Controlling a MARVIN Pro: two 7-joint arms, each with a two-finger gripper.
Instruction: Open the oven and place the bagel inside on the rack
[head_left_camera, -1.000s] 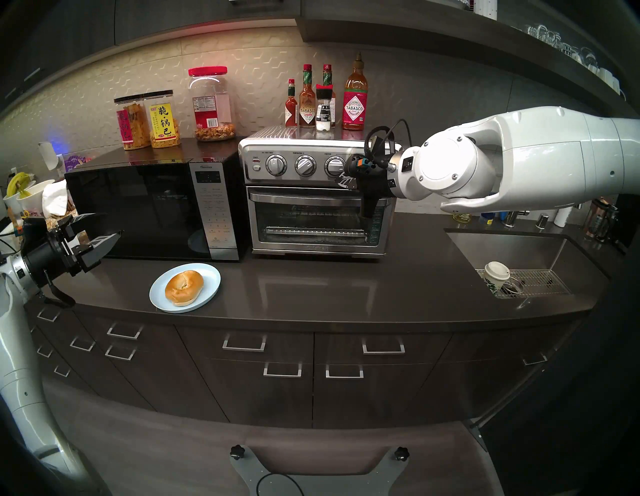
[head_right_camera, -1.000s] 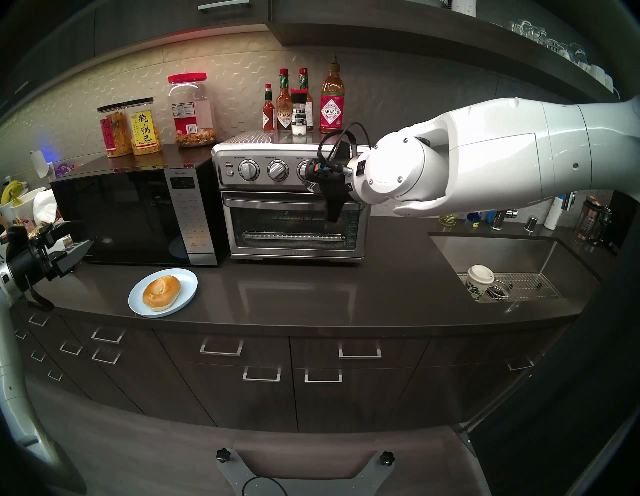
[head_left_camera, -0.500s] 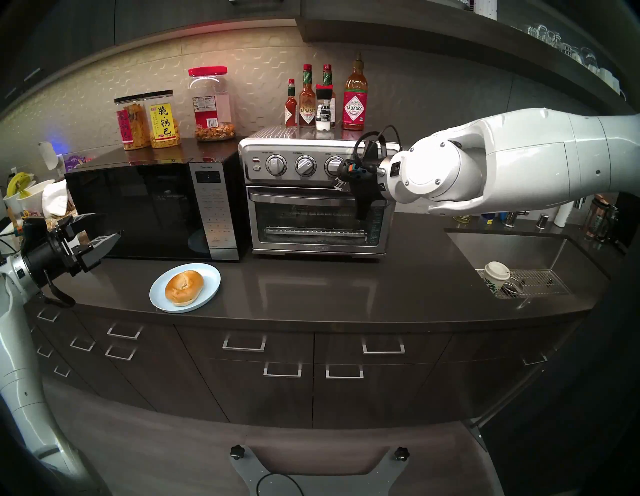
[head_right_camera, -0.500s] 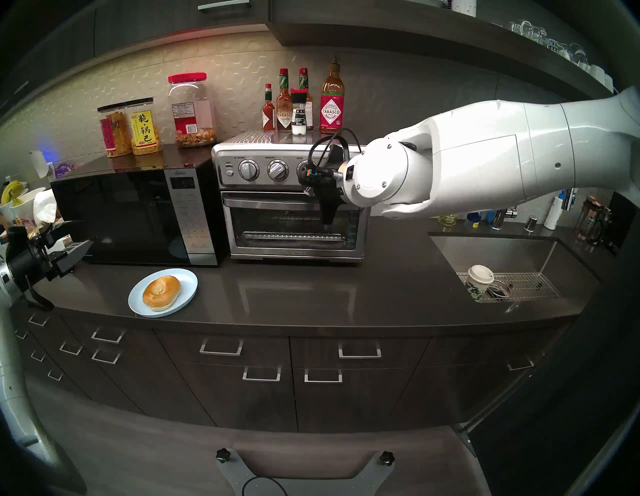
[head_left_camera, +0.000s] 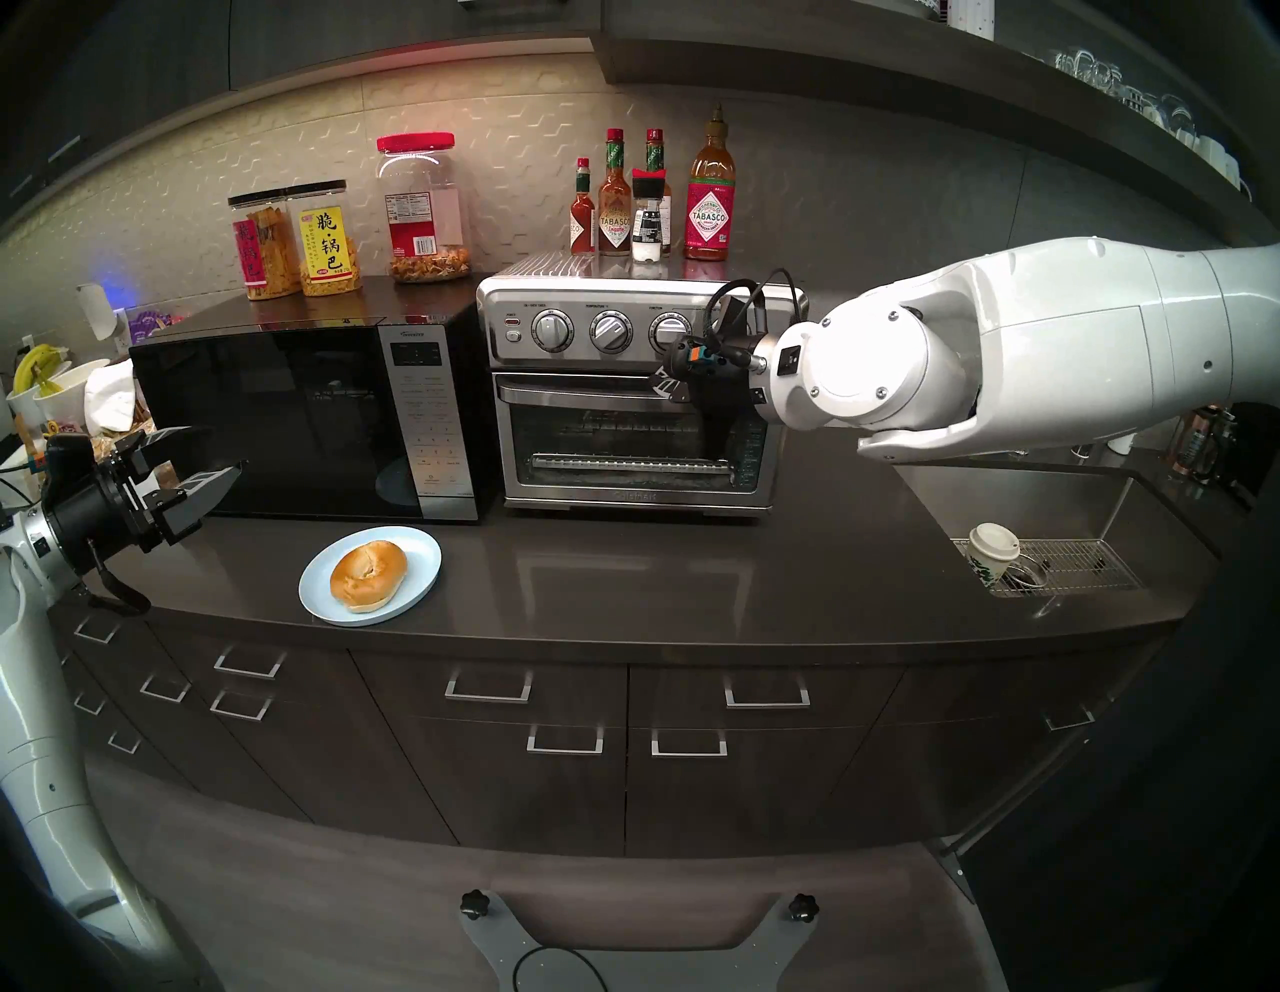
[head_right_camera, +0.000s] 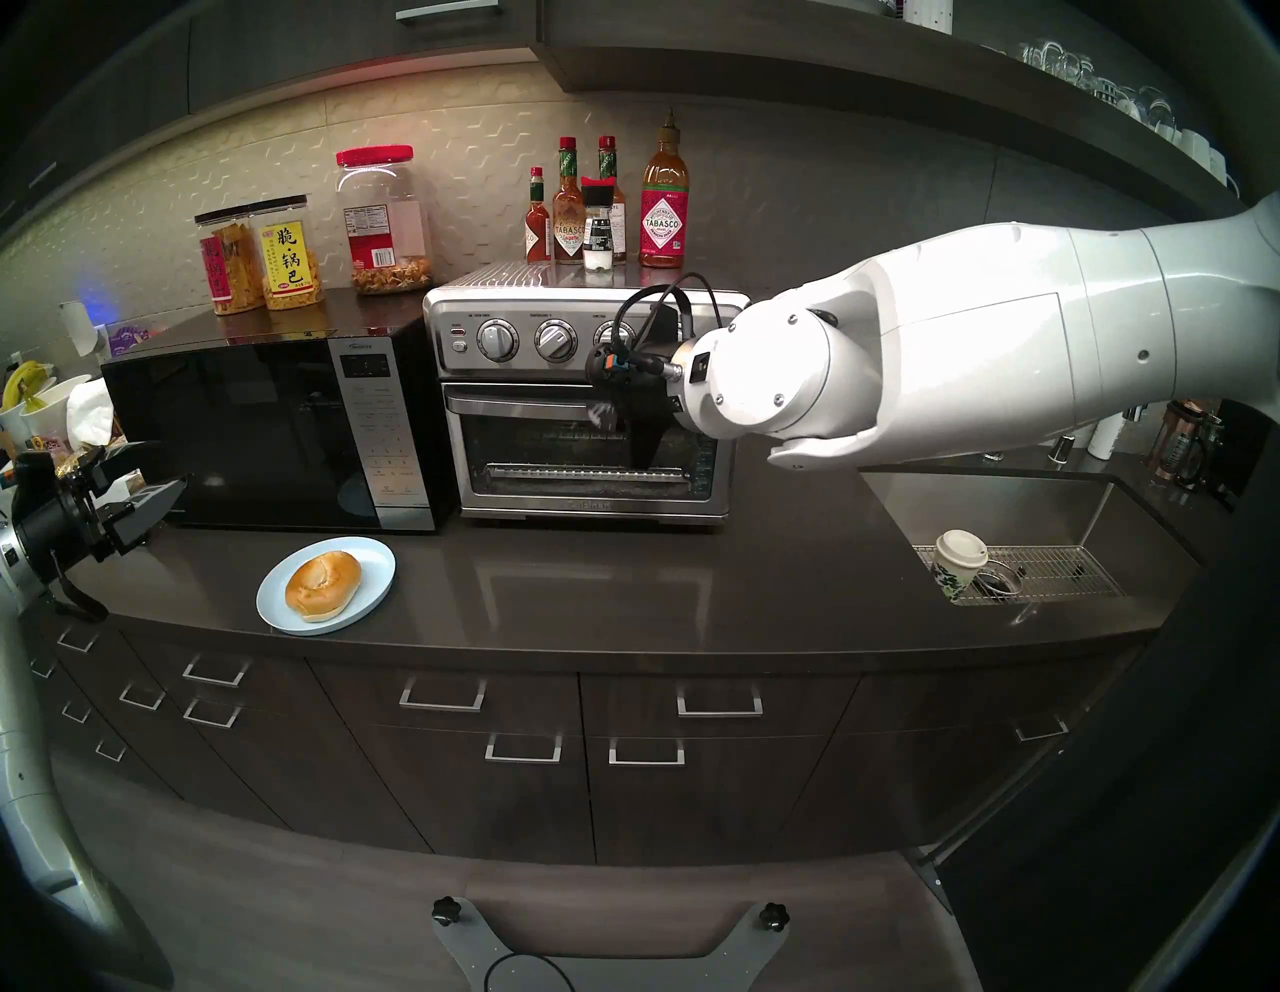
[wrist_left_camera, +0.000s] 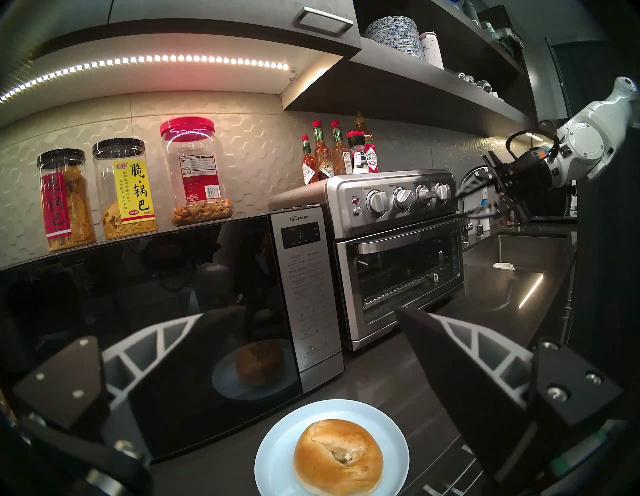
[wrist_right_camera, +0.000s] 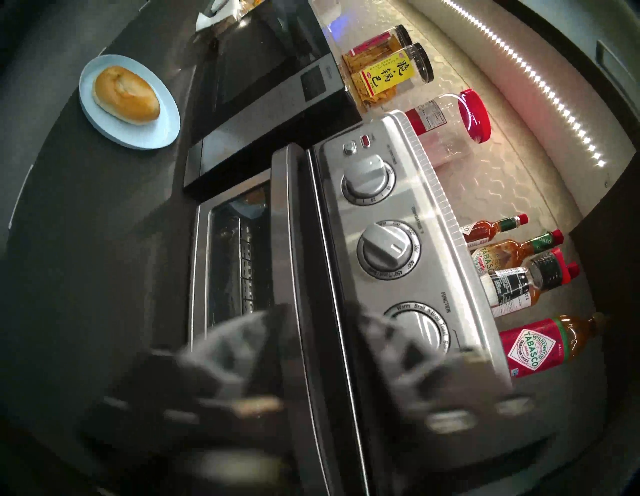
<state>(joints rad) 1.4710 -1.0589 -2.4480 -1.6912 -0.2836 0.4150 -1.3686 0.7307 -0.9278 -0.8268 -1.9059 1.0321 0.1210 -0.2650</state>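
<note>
The steel oven (head_left_camera: 596, 280) stands on the counter with its glass door shut. Bars of the rack (head_left_camera: 627, 420) show faintly behind the glass. My right gripper (head_left_camera: 666, 384) hangs just in front of the right part of the bar handle (head_left_camera: 582, 393). In the right wrist view its blurred fingers (wrist_right_camera: 242, 332) stand apart, one over the window and one over the knob panel. The handle (wrist_right_camera: 298, 242) runs between them. The bagel (head_left_camera: 367, 576) lies on a pale blue plate (head_left_camera: 424, 554). My left gripper (head_left_camera: 211, 450) is open and empty, left of the plate.
A black microwave (head_left_camera: 277, 429) stands against the oven's left side, with snack jars (head_left_camera: 305, 242) on top. Sauce bottles (head_left_camera: 710, 201) stand on the oven. A sink (head_left_camera: 1025, 499) to the right holds a paper cup (head_left_camera: 994, 551).
My right arm has moved only a little, its gripper still near the door handle. The left arm, bagel and door have not moved.
</note>
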